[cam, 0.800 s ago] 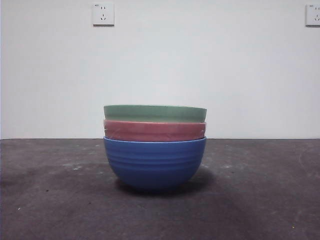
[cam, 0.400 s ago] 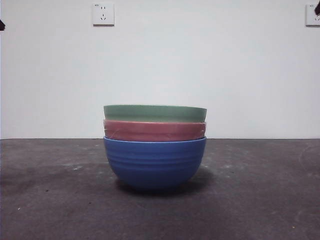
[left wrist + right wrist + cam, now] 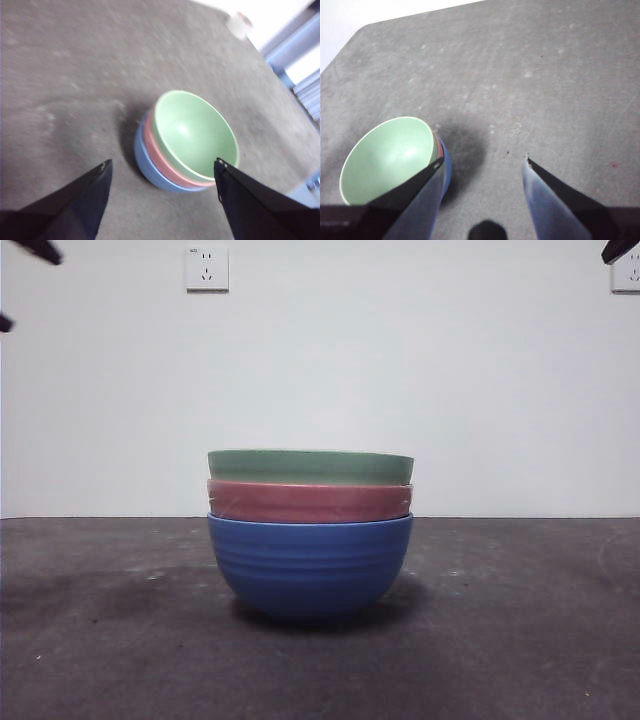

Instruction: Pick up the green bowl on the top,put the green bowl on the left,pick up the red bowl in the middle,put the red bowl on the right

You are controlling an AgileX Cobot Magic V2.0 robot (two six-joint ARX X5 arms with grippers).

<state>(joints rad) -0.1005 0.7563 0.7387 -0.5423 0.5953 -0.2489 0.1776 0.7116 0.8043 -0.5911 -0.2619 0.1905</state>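
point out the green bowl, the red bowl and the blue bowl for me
green bowl [image 3: 310,467]: front view, on its outer side band, top of the stack.
red bowl [image 3: 309,502]: front view, on its ridged side, middle of the stack.
blue bowl [image 3: 309,565]: front view, on its outer wall, bottom of the stack.

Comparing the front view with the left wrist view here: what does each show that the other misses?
Only the front view shows the wall socket and the side profile of the stack, three bands one above another. Only the left wrist view shows the inside of the green bowl, with nothing in it, and the left pincer open above the table. Both show the green bowl on the red bowl, nested in the blue bowl.
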